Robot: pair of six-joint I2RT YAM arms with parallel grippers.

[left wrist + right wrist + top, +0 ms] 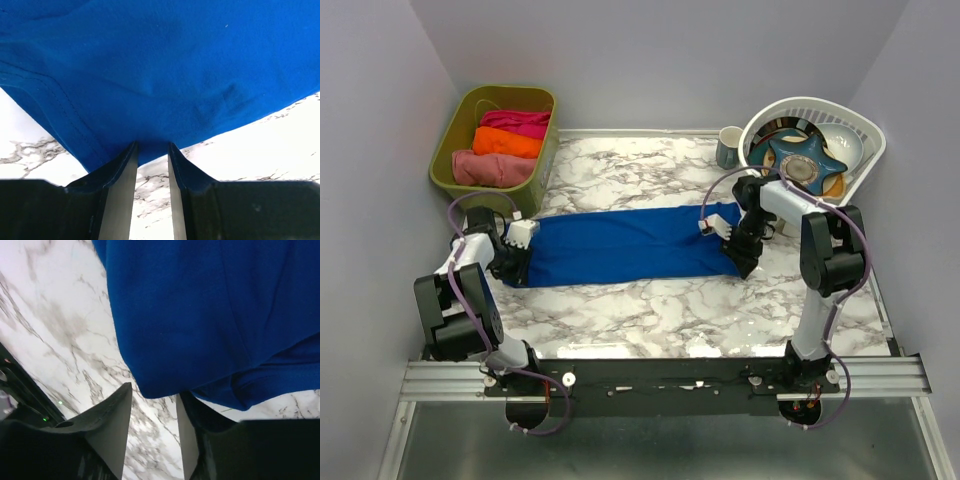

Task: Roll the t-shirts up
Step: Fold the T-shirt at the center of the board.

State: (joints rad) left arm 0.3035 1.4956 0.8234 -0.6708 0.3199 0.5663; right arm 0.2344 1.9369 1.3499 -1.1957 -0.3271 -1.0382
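T-shirt [630,245] lies as blue strip on table [650,310]; left jaws, right jaws parted at its 2 ends.

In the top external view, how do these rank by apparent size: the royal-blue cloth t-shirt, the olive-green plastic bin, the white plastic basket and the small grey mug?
1. Royal-blue cloth t-shirt, the longest, and clearly ahead.
2. Olive-green plastic bin and white plastic basket: they look alike, so unranked.
3. Small grey mug.
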